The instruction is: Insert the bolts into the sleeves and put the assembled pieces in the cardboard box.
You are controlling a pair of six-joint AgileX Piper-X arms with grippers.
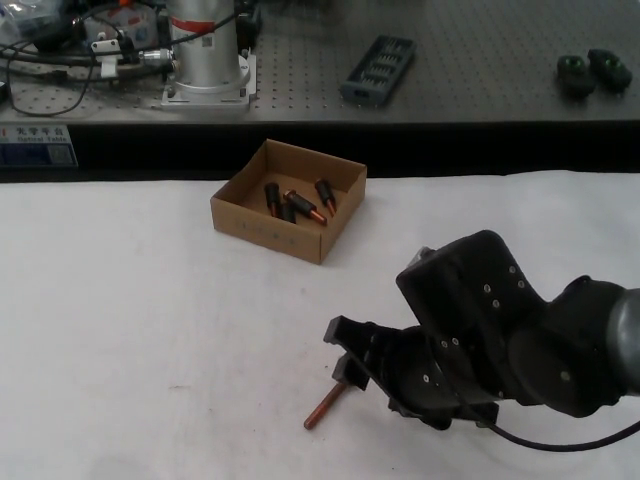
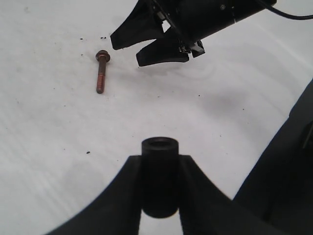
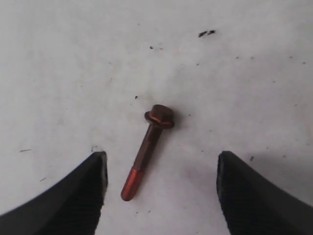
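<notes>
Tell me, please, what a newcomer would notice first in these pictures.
A copper bolt lies on the white bench between the open fingers of the right end effector. The left end effector grips a black sleeve. Farther back, a cardboard box holds several assembled pieces.

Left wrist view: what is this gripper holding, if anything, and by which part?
The left gripper holds a short black cylindrical sleeve, clamped across its side walls, bored end protruding.

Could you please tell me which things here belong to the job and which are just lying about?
Job: bolt, sleeve, cardboard box, assembled pieces inside it.
Lying about: black tray, two black knobs, metal post.
</notes>
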